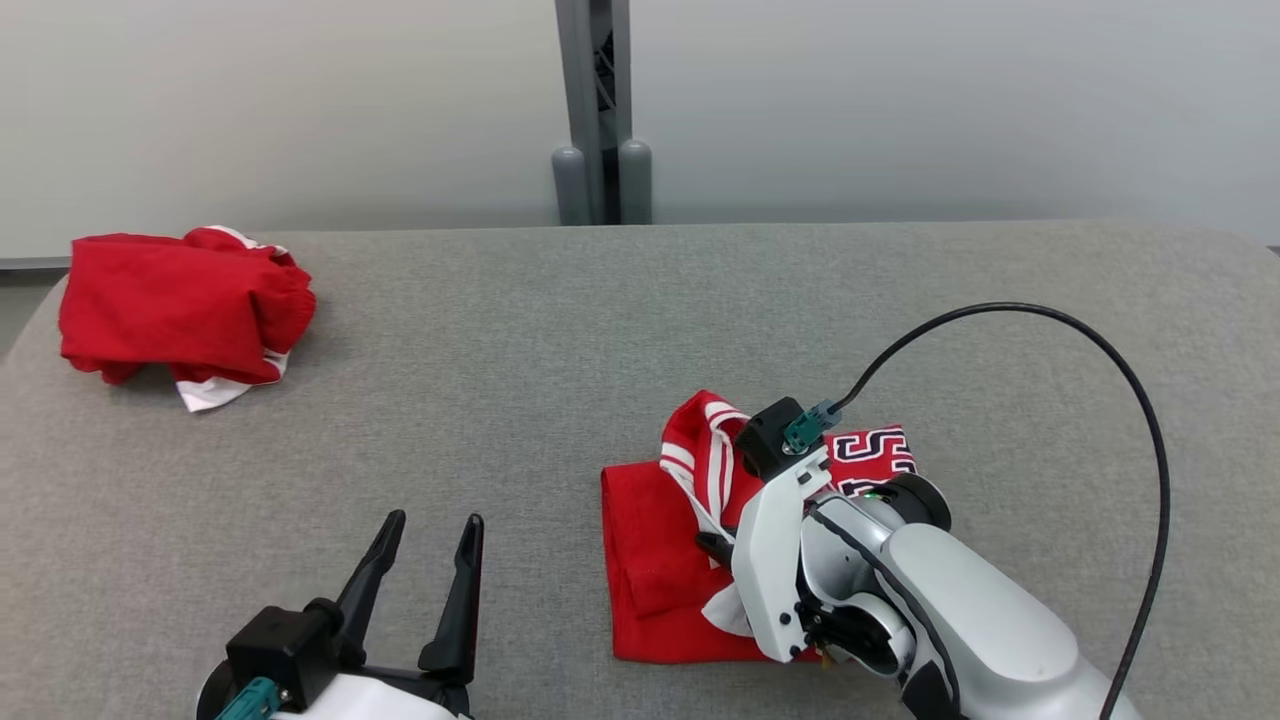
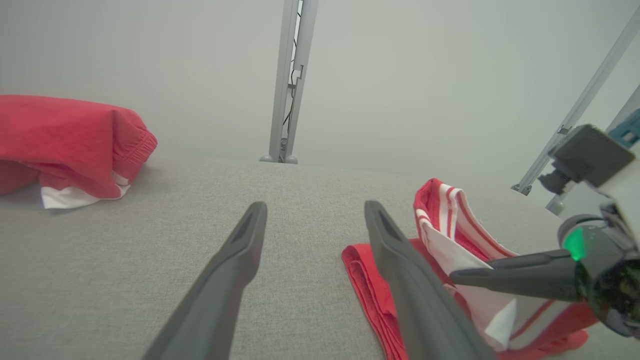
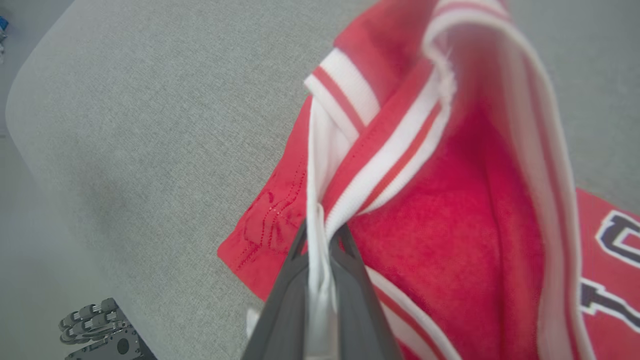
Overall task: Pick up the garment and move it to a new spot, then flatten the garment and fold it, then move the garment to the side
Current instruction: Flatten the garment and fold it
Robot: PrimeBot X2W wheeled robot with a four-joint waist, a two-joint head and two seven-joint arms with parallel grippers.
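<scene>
The garment (image 1: 650, 540) is a red jersey with white-striped trim and dark lettering, lying partly folded on the grey table (image 1: 520, 360) right of centre. My right gripper (image 1: 715, 545) is shut on its white-striped edge, and the right wrist view shows the trim (image 3: 350, 175) pinched between the fingertips of that gripper (image 3: 322, 235). The collar part (image 2: 445, 210) stands lifted above the rest. My left gripper (image 1: 434, 525) hovers open and empty over bare table to the garment's left; its fingers (image 2: 240, 250) point toward the far edge.
A second crumpled red and white garment (image 1: 170, 300) lies at the table's far left corner. A grey post (image 1: 600, 110) stands behind the far edge. A black cable (image 1: 1100, 350) arcs over the right side of the table.
</scene>
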